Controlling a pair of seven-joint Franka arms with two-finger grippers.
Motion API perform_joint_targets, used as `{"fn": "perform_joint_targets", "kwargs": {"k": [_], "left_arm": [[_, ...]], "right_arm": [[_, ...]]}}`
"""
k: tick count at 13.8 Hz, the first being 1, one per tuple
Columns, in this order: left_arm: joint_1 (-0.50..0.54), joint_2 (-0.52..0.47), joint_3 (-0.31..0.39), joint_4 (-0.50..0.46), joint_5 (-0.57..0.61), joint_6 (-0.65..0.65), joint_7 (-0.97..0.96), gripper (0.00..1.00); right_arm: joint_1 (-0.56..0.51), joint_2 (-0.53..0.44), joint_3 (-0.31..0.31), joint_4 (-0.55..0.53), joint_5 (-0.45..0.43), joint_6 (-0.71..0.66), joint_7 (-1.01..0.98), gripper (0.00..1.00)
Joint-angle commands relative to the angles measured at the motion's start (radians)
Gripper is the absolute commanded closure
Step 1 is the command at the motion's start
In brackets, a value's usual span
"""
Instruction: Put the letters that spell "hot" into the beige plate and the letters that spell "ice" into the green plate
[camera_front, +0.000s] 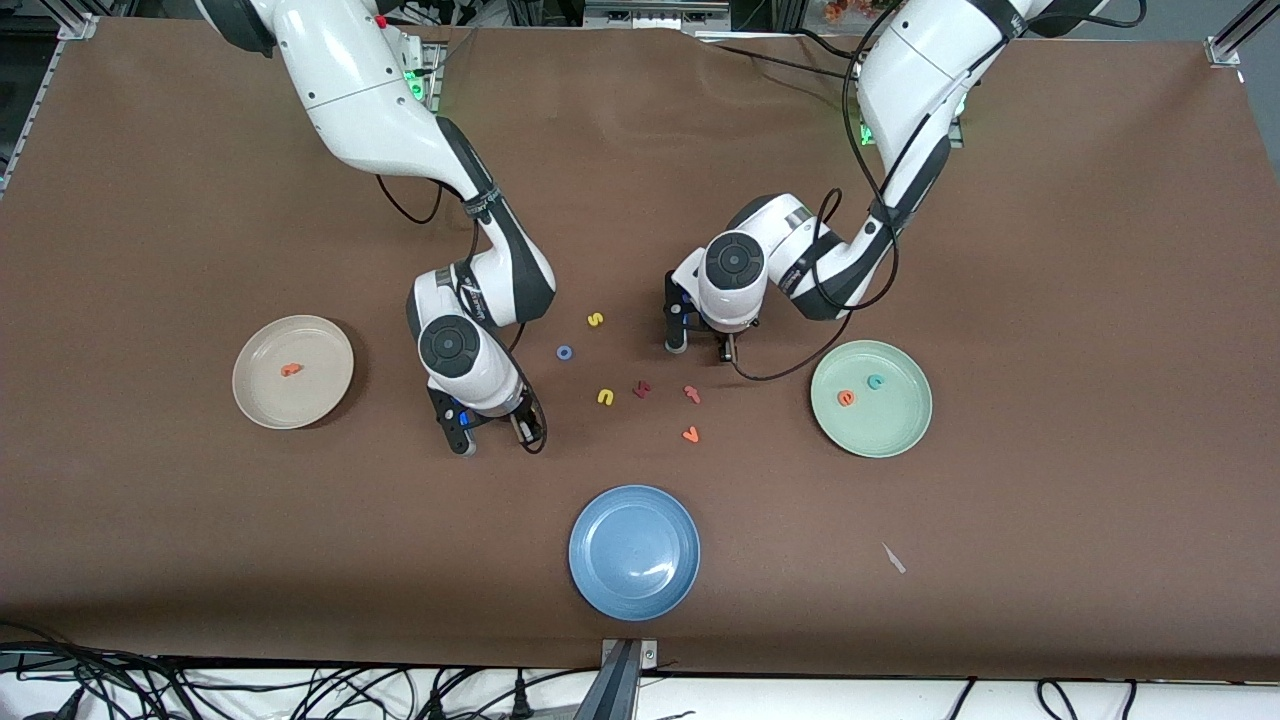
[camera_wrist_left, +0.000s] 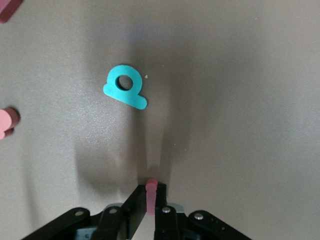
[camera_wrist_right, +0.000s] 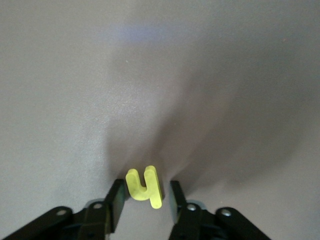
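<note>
My left gripper (camera_wrist_left: 151, 187) (camera_front: 700, 348) is shut on a short pinkish-red bar, the "i" (camera_wrist_left: 151, 196), low over the table beside the green plate (camera_front: 905, 435). That plate holds the orange "e" (camera_front: 846, 398) and teal "c" (camera_front: 875, 381). My right gripper (camera_wrist_right: 146, 186) (camera_front: 497, 437) is down at the table between the beige plate (camera_front: 250, 395) and the loose letters. The yellow "h" (camera_wrist_right: 140, 189) lies between its fingers, against one and apart from the other. The orange "t" (camera_front: 290, 370) lies in the beige plate. The blue "o" (camera_front: 564, 352) lies on the table.
A teal "d" (camera_wrist_left: 125, 86) lies close ahead of my left gripper. Loose between the arms are a yellow "s" (camera_front: 595, 319), yellow "u" (camera_front: 605, 397), a dark red letter (camera_front: 642, 389), a red-orange letter (camera_front: 691, 394) and an orange "v" (camera_front: 690, 434). A blue plate (camera_front: 634, 595) sits nearest the camera.
</note>
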Motion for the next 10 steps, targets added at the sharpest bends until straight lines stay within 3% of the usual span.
{"fn": "perform_joint_targets", "kwargs": {"k": [1, 6, 10], "left_arm": [[-0.005, -0.016, 0.005, -0.023, 0.029, 0.004, -0.002, 1.00], [0.044, -0.063, 0.005, -0.002, 0.015, -0.057, -0.002, 1.00], [0.113, -0.091, 0.005, 0.066, 0.023, -0.186, 0.007, 1.00]], "right_arm": [[-0.002, 0.038, -0.002, 0.026, 0.008, 0.012, 0.005, 0.69], [-0.005, 0.035, -0.004, 0.055, 0.002, 0.010, -0.012, 0.99], [-0.066, -0.034, -0.021, 0.060, -0.004, -0.145, -0.293, 1.00]]}}
